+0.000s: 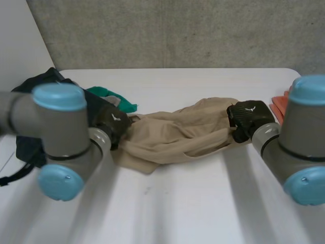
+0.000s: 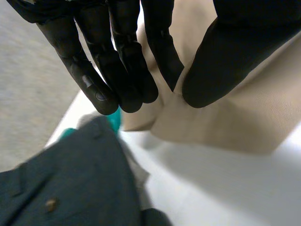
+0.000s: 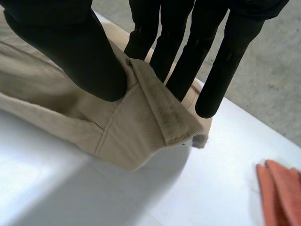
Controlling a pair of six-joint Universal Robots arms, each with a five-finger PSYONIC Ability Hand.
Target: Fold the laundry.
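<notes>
Head view first, Mio: where does the laundry stand?

Ren, the rumpled tan cotton garment (image 1: 177,134) lies across the middle of the white table (image 1: 203,203), strung between the two hands. I see no fold in it.

And the hands?

The left hand (image 2: 122,70) pinches the garment's end nearer the table's left edge, straight fingers against thumb, as its wrist view shows. The right hand (image 3: 70,42) has its thumb on top of a stitched hem at the other end and its fingers behind it, so it pinches too.

What else waits?

A dark grey buttoned garment (image 2: 70,188) and a teal cloth (image 1: 104,92) are heaped at the left edge. An orange-red cloth (image 3: 277,188) lies at the right edge; whether that one is folded I cannot tell. I judge the task barely begun: the tan piece needs spreading flat and then folding, and the heap looks unsorted.
</notes>
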